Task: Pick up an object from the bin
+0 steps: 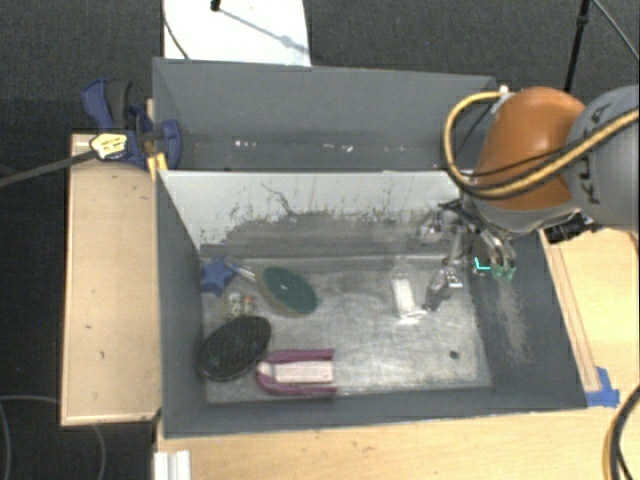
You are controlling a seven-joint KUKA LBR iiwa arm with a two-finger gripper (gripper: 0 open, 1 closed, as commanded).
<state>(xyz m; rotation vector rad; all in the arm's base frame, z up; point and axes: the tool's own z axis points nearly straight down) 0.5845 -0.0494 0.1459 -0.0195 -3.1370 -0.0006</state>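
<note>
Hung low at right of bin (300,118), end effector (441,286) beside small pale block (405,299); could not tell its opening.

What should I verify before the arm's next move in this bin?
1. Gripper inside the bin, right side: ok.
2. Target nearby: ok, white block lies just left of it.
3. Block free of neighbours: ok; green disc, black brush and purple piece lie far left.
4. Gripper centred over block: not ok, offset right.
5. Gripper touching block: cannot tell.
</note>
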